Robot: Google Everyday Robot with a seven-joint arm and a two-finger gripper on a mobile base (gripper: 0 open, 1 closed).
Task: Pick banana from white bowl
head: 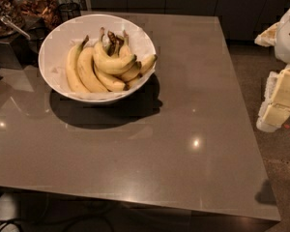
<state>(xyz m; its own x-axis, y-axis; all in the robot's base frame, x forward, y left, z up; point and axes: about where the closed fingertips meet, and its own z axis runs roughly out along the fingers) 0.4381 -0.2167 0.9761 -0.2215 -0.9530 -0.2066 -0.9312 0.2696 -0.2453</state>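
Note:
The white bowl (55,42) stands on the far left part of the grey table. It holds a bunch of several curved yellow bananas with dark tips and brownish stems. The topmost banana (111,62) lies across the others, its stem pointing to the back. My gripper (279,100) is at the right edge of the view, beyond the table's right side and above the floor. It is far from the bowl and holds nothing that I can see.
The grey table (183,129) reaches from the bowl to the front and right edges. Jars and containers of dark snacks (19,8) with a metal scoop stand at the back left beside the bowl. Dark cabinets run along the back.

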